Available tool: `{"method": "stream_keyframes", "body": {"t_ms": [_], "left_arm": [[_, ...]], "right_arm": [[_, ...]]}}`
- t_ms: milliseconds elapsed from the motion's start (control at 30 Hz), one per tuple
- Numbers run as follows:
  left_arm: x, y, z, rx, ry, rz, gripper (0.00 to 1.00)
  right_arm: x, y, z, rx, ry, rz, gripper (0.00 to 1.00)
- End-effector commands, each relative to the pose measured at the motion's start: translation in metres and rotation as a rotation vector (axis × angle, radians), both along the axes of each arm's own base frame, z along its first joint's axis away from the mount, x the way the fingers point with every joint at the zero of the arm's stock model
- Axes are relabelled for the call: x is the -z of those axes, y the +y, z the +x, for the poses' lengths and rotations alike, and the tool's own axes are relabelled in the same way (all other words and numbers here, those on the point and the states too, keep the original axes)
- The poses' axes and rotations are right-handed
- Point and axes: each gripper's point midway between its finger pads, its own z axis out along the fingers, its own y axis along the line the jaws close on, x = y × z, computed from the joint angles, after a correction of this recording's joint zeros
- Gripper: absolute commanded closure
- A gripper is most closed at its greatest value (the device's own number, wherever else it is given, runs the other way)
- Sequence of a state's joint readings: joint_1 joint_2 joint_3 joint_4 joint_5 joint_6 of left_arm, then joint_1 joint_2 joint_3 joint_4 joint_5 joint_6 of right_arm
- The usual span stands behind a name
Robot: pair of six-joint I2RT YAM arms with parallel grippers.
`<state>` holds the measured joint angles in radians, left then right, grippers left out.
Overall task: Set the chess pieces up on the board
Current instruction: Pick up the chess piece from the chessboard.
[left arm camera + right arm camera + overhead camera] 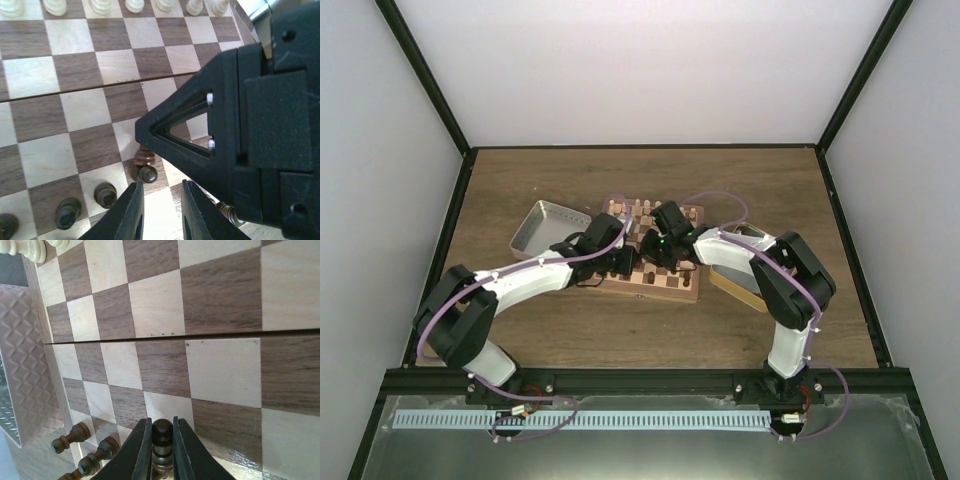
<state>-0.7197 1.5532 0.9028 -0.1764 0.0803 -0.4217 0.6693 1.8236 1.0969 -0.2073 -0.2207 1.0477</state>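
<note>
The board (660, 292) lies mid-table with both grippers over it. In the right wrist view, my right gripper (162, 440) is shut on the round head of a dark brown pawn (162, 431), which is held tipped over above the board's (220, 295) near half. Two more dark chess pieces (70, 437) stand to its left. My left gripper (159, 212) is open over a light square with nothing between its fingers. Just ahead of it is the dark pawn (146, 170) that the right gripper holds. Other dark pawns (105, 194) stand in a row to the left.
Pale cream chessmen (100, 6) line the board's far row. One metal tin (548, 228) sits left of the board, and another (745, 270) lies at its right, partly under my right arm. The tin's patterned wall (22, 390) is close to the right gripper.
</note>
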Motion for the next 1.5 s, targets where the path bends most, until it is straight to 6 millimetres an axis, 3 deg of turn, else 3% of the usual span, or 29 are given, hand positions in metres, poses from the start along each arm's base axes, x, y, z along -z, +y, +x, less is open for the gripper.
{"method": "stream_keyframes", "body": {"t_ms": [0,300,800,1467], "left_arm": [[0.007,-0.011,-0.003,0.049,0.034,-0.026,0.77],[0.023,-0.010,0.003,0.021,0.065,0.014,0.81],[0.012,-0.012,0.012,0.008,0.027,0.006,0.83],[0.030,-0.012,0.014,0.007,0.063,0.056,0.89]], "right_arm": [[-0.011,-0.005,0.002,0.012,-0.037,-0.019,0.88],[-0.011,-0.004,0.001,0.006,-0.038,-0.016,0.89],[-0.011,-0.005,0.001,0.006,-0.040,-0.014,0.89],[-0.012,-0.005,0.001,0.005,-0.045,-0.012,0.92]]}}
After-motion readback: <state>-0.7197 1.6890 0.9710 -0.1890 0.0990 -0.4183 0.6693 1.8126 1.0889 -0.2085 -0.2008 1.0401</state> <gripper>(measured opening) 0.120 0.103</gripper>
